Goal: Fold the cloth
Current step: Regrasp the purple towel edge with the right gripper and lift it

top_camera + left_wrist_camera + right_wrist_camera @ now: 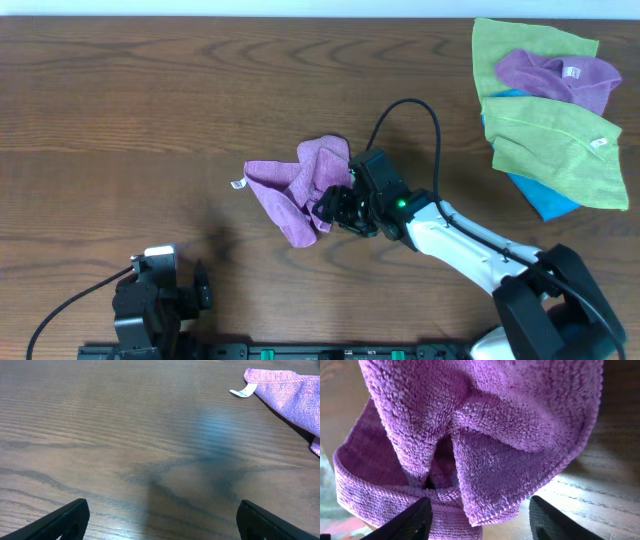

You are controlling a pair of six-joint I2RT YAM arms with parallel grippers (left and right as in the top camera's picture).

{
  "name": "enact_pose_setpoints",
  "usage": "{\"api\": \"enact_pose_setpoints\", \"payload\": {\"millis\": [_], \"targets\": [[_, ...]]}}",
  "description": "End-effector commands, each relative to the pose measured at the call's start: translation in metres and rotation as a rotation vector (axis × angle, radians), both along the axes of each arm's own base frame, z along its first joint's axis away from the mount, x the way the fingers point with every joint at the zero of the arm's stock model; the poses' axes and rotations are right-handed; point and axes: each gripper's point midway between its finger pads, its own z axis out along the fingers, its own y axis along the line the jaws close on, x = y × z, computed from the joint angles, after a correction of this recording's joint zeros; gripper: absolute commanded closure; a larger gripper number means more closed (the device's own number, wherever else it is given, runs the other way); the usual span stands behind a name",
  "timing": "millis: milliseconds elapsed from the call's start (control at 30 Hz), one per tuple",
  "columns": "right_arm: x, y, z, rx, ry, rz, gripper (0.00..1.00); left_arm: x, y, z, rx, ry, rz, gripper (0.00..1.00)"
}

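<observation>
A crumpled purple cloth lies at the table's middle, with a white tag at its left corner. My right gripper is at the cloth's right edge. In the right wrist view the cloth fills the frame, bunched in folds, and the right gripper's fingers are open with a hanging fold of cloth between them, not pinched. My left gripper sits at the front left edge, apart from the cloth. In the left wrist view it is open and empty, with the cloth's tagged corner at top right.
A pile of other cloths sits at the back right: two green ones, a purple one and a blue one underneath. The right arm's black cable loops above the table's middle.
</observation>
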Motion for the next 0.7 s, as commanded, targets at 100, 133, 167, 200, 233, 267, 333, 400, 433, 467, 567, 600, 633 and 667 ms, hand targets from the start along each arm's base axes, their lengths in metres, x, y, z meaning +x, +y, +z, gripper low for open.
{"api": "enact_pose_setpoints", "payload": {"millis": [100,133,167,200,233,267,333,400,433,467,567,600,633,667], "targets": [[0.0,0.002,-0.015,-0.008,0.038,-0.037,0.42,-0.001,-0.011,-0.005,-0.033,0.01,-0.058,0.05],[0.0,0.003,-0.017,-0.005,0.039,-0.035,0.42,-0.001,-0.011,-0.005,-0.033,0.011,-0.058,0.05],[0.0,0.005,-0.018,0.0,0.046,-0.032,0.42,-0.001,-0.011,-0.005,-0.033,0.01,-0.058,0.05],[-0.001,0.005,-0.02,-0.001,0.049,-0.033,0.43,-0.001,-0.011,-0.005,-0.033,0.01,-0.058,0.05],[-0.001,0.006,-0.021,-0.001,0.05,-0.03,0.43,-0.001,-0.011,-0.005,-0.033,0.011,-0.058,0.05],[-0.002,0.006,-0.021,-0.002,0.05,-0.028,0.43,-0.001,-0.011,-0.005,-0.033,0.011,-0.058,0.05],[-0.001,0.01,-0.02,0.005,0.037,-0.021,0.45,-0.001,-0.012,-0.004,-0.034,0.009,-0.058,0.05],[0.001,0.013,-0.018,0.008,0.017,-0.017,0.5,0.001,-0.015,-0.003,-0.046,0.002,-0.074,0.05],[0.002,0.015,-0.017,0.011,0.007,-0.015,0.52,0.001,-0.019,-0.003,-0.06,-0.002,-0.091,0.05],[0.002,0.016,-0.017,0.013,0.001,-0.014,0.56,0.001,-0.023,-0.002,-0.076,-0.005,-0.109,0.05],[0.004,0.017,-0.016,0.01,-0.011,-0.017,0.69,0.002,-0.035,0.0,-0.12,-0.013,-0.163,0.05],[0.005,0.016,-0.017,0.007,-0.013,-0.019,0.71,0.003,-0.037,0.001,-0.126,-0.022,-0.172,0.05],[0.006,0.015,-0.017,0.0,-0.019,-0.024,0.72,0.005,-0.04,0.004,-0.138,-0.036,-0.19,0.05],[0.006,0.015,-0.017,-0.001,-0.021,-0.022,0.71,0.005,-0.042,0.005,-0.143,-0.041,-0.197,0.05]]}}
